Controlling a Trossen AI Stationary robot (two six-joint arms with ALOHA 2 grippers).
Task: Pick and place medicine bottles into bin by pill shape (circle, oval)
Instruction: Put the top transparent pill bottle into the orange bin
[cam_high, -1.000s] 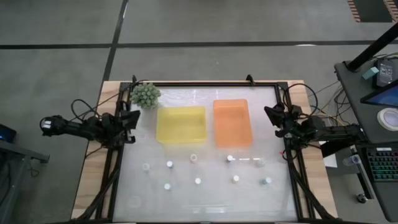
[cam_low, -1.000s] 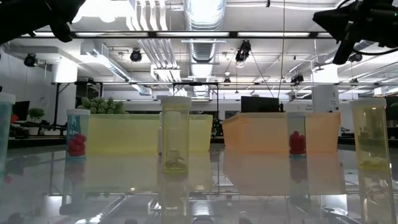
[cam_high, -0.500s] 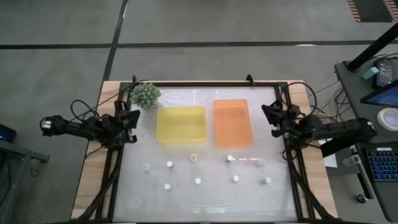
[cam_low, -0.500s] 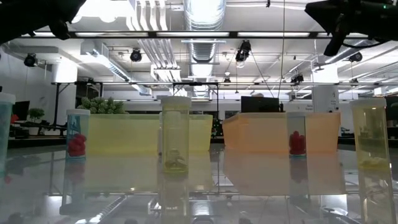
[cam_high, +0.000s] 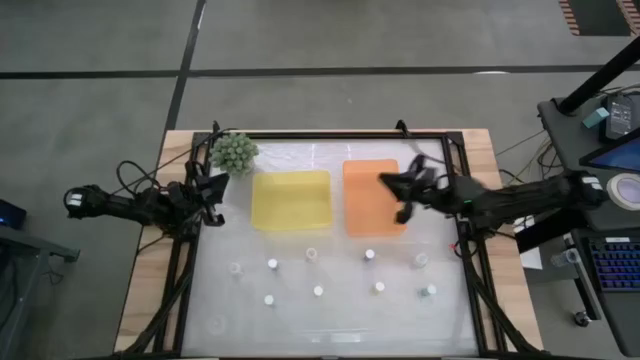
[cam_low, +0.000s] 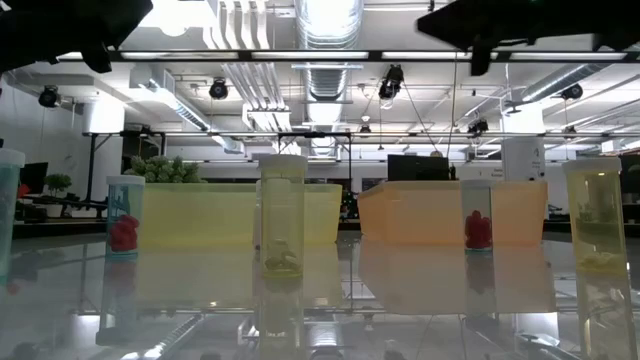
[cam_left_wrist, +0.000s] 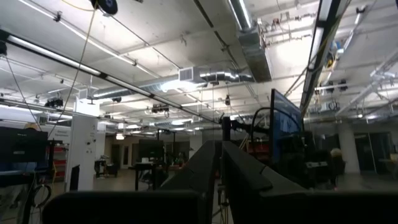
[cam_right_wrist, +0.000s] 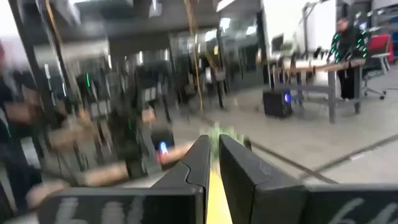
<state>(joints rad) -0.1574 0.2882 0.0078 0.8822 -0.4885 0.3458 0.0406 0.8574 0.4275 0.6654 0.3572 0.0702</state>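
Nine medicine bottles (cam_high: 311, 254) stand upright on the clear table (cam_high: 330, 325), spread in two loose rows toward 6 o'clock of the two bins; none is inside a bin and none is held. At table height the medicine bottles show white caps, some with red contents and some with yellowish contents low inside. From above, the yellow bin (cam_high: 291, 199) sits near the table's centre, with the orange bin (cam_high: 362, 185) just beside it at 3 o'clock. At 10 o'clock of the yellow bin, in the table's corner, is the spiky green plant (cam_high: 233, 151).

From above, the right gripper (cam_high: 395, 190) is stretched out from 3 o'clock and hangs over the orange bin's 3 o'clock half, above the bottles and touching none. In its own wrist camera its two fingers (cam_right_wrist: 243, 165) lie close together with only a thin slit between them and nothing in it. The left gripper (cam_high: 212, 187) waits at the table's 9 o'clock edge, near the plant, and its fingers (cam_left_wrist: 244, 176) likewise lie almost together around nothing
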